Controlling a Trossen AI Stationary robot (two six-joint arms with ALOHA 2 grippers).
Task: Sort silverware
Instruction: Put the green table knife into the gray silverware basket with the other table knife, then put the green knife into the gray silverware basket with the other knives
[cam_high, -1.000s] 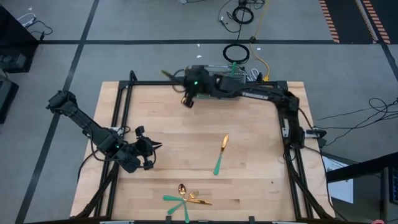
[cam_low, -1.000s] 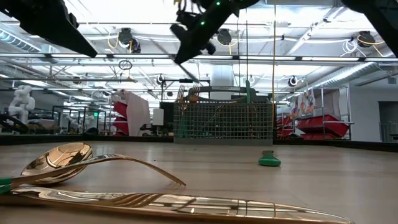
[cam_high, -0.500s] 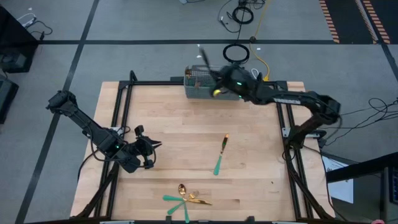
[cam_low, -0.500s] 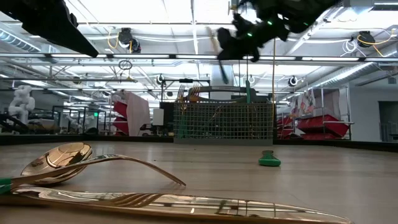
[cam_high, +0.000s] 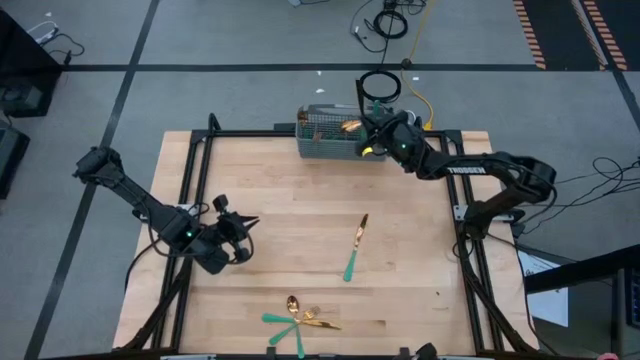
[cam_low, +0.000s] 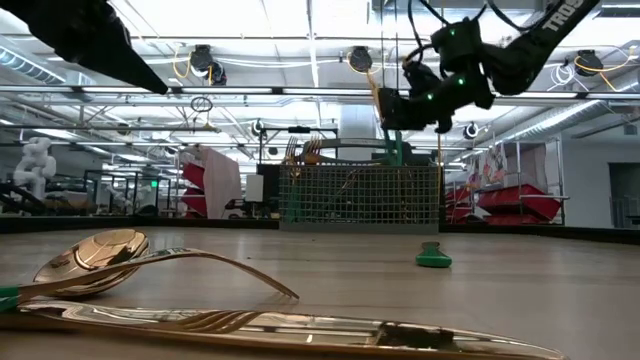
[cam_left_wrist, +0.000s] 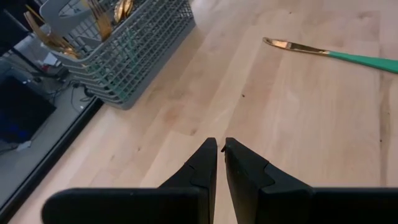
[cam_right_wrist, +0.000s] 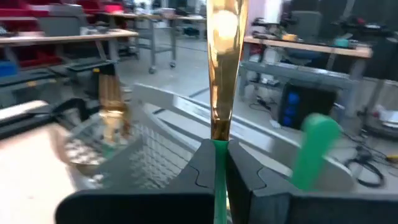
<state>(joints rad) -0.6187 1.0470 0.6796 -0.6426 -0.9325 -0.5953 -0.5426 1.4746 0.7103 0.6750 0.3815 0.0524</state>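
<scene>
Fingers of the left gripper sit nearly together on nothing, well above the table's left side. Rightward, 1 knife lies mid-table, its long axis running toward the caddy; the left arm looks nearer it. Farther right, the right gripper is clamped on a knife's teal handle, gold blade upward, directly above the caddy.
</scene>
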